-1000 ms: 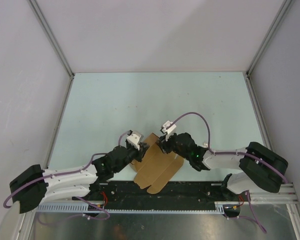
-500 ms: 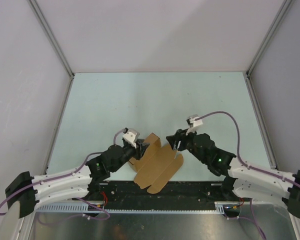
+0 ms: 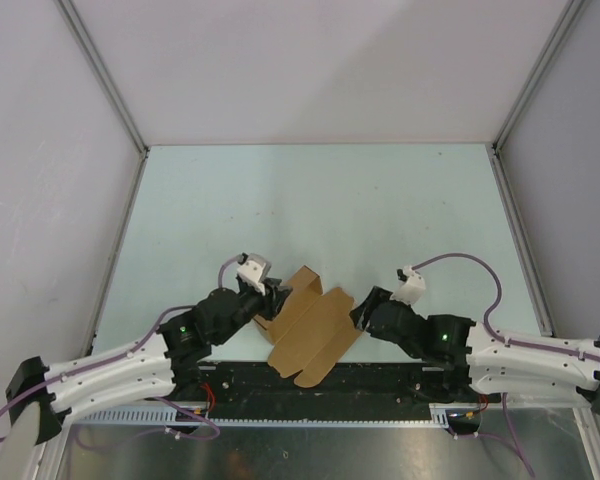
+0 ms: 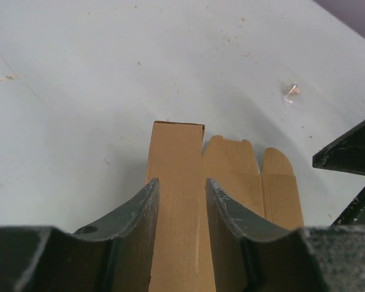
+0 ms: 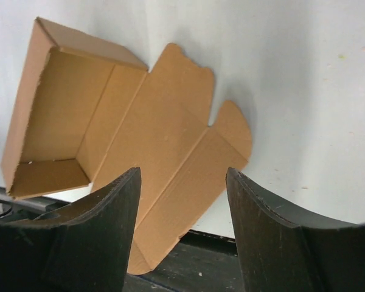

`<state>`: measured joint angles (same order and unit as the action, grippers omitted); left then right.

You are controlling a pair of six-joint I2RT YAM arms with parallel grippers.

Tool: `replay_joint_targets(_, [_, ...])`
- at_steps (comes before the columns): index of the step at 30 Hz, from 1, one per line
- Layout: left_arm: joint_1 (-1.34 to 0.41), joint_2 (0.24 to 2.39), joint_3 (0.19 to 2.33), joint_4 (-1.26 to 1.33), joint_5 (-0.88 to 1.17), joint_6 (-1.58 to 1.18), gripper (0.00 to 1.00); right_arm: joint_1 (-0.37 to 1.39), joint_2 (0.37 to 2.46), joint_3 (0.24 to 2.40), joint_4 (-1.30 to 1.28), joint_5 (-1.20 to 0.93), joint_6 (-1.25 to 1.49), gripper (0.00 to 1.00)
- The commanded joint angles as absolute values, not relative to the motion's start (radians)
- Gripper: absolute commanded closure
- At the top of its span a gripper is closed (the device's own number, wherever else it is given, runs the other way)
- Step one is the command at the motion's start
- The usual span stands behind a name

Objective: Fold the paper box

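The paper box [image 3: 315, 325] is brown cardboard lying at the table's near edge. Its left end is folded up into an open tray, and its flat flaps with rounded tabs spread to the right and reach over the black rail. My left gripper [image 3: 272, 300] sits at the box's left end with its jaws partly apart. In the left wrist view [image 4: 181, 181] a box panel [image 4: 176, 152] shows between the fingers. My right gripper [image 3: 360, 312] is partly open and empty at the box's right side. In the right wrist view [image 5: 182, 173] it is above the flaps [image 5: 164, 152].
A black rail [image 3: 400, 378] runs along the near table edge under the box's overhanging flaps, and it also shows in the right wrist view [image 5: 194, 267]. A tiny clear plastic scrap [image 4: 291, 91] lies on the pale table beyond the box. Grey walls enclose the table.
My right gripper has swung away from the box's far edge, to the right and toward the near edge. My left gripper has shifted slightly left. The box has stayed put.
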<state>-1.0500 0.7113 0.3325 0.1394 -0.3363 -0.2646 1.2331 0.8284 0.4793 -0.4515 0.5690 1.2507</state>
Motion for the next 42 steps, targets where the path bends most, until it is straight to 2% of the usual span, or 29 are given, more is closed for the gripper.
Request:
replay_joint_targets(1, [-1.052,0.617,0.382,0.051,-0.336,-0.295,0.58,1.246,0.793,0.486,-0.577,0.693,1.341,0.37])
replay_joint_targets(9, [-1.054,0.512,0.37,-0.034,-0.31,-0.345,0.59,1.163,0.716,0.376,-0.506,0.575,1.227,0.37])
replay_joint_targets(11, [-1.054,0.508,0.371,-0.049,-0.296,-0.356,0.59,1.132,0.692,0.353,-0.419,0.549,1.099,0.39])
replay_joint_targets(19, [-1.052,0.422,0.354,-0.094,-0.268,-0.408,0.59,0.797,0.623,0.197,-0.175,0.181,0.798,0.44])
replay_joint_targets(23, [-1.052,0.425,0.351,-0.098,-0.276,-0.411,0.59,0.707,0.635,0.138,-0.042,0.043,0.749,0.44])
replay_joint_targets(28, [-1.054,0.453,0.365,-0.097,-0.282,-0.407,0.59,0.69,0.698,0.103,0.087,-0.075,0.723,0.44])
replay_joint_targets(42, [-1.052,0.425,0.347,-0.097,-0.288,-0.414,0.58,0.692,0.865,0.08,0.253,-0.141,0.703,0.46])
